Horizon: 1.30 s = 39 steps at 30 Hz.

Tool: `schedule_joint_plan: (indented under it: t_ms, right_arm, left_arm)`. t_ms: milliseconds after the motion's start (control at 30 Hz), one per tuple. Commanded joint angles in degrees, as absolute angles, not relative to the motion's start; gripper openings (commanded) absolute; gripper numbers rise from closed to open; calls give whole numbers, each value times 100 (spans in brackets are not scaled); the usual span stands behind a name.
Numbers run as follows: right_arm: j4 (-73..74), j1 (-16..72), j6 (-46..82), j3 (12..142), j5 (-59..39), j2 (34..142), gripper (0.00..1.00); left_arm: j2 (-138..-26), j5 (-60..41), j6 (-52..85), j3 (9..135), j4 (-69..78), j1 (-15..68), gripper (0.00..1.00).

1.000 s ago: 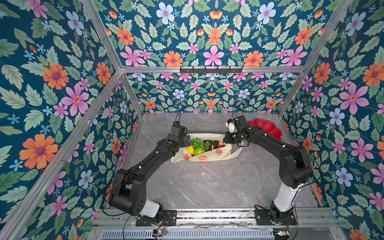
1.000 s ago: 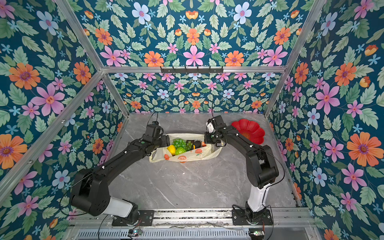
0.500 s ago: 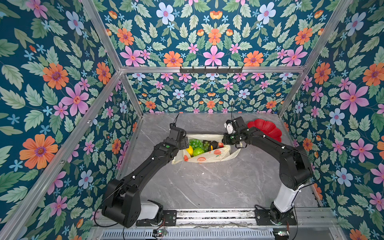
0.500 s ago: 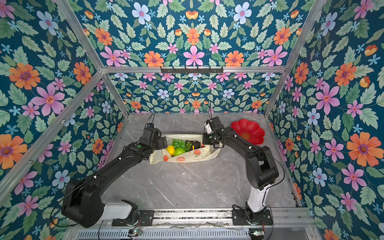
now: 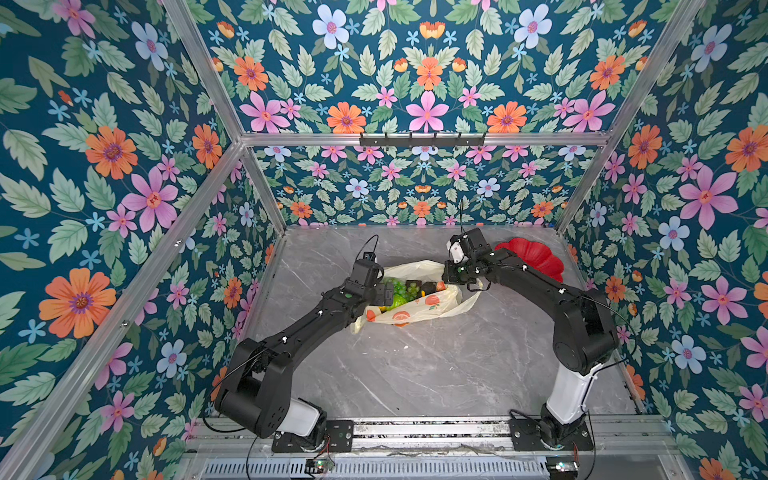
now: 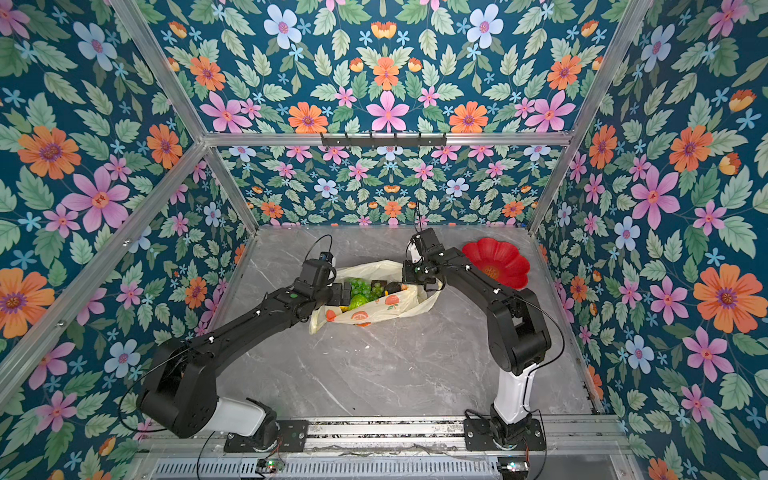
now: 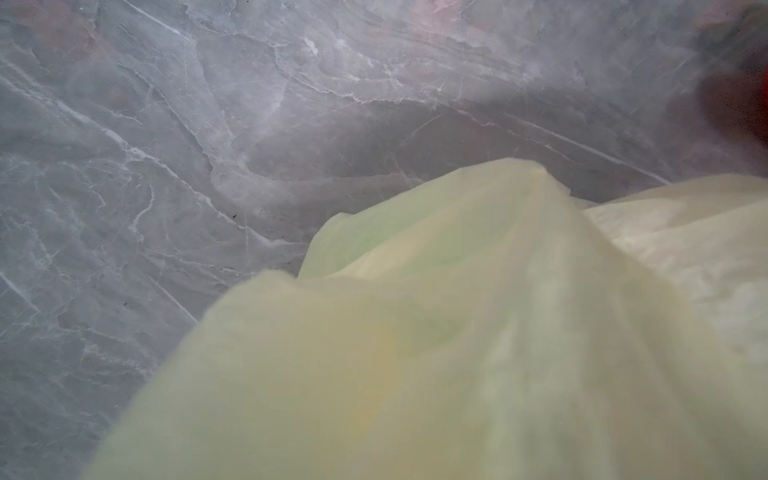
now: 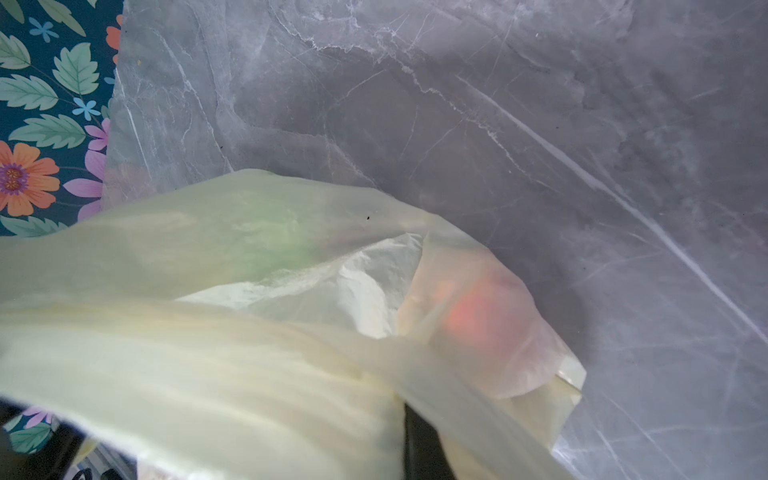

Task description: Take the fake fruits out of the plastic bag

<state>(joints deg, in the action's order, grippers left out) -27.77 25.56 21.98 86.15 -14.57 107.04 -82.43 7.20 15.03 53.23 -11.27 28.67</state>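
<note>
Both top views show green plastic grapes (image 5: 401, 287) inside the pale-yellow crinkly bag (image 5: 415, 311), wrist views only film; right gripper (image 5: 446, 279) pinches its rim, left gripper (image 5: 384, 294) spread unclear.

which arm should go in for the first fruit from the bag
Left. The left gripper sits jaws apart at the plastic bag mouth beside the green grapes. The right gripper is shut on the bag's rim, propping it open, so probably busy.
</note>
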Motion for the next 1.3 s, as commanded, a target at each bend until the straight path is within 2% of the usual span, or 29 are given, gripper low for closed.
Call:
schedule_joint_plan:
  t_ms: [0,267,433,667,800,1000,1133,1267]
  right_arm:
    - [-2961,2566,2326,8817,-1487,10830,0]
    - [-3050,2562,2273,8782,-1239,10926,0]
    - [-3024,2566,2292,8777,-1253,10902,0]
    - [-3058,2566,2284,8808,-1248,10872,0]
    - [-3035,2566,2284,8785,-1248,10855,0]
    - [-2997,2590,2305,8698,-1283,10777,0]
    - [-2995,2631,2286,8619,-1283,10693,0]
    - [-2919,2663,2251,8486,-1322,10614,0]
  left_arm:
    - [-8123,1027,1466,5203,-982,2922,100]
    - [-6823,2375,1975,4863,-1009,3226,100]
    - [-6467,2493,2013,5067,-1475,3473,98]
    - [-6178,2914,2311,5665,-2327,4670,90]
    - [-6648,3026,2544,5819,-2580,4840,88]
    - [-7768,3474,2606,5924,-2493,4780,96]
    - [-8384,3692,2586,6061,-2396,4401,97]
    - [-8874,3435,2390,6148,-1967,3866,97]
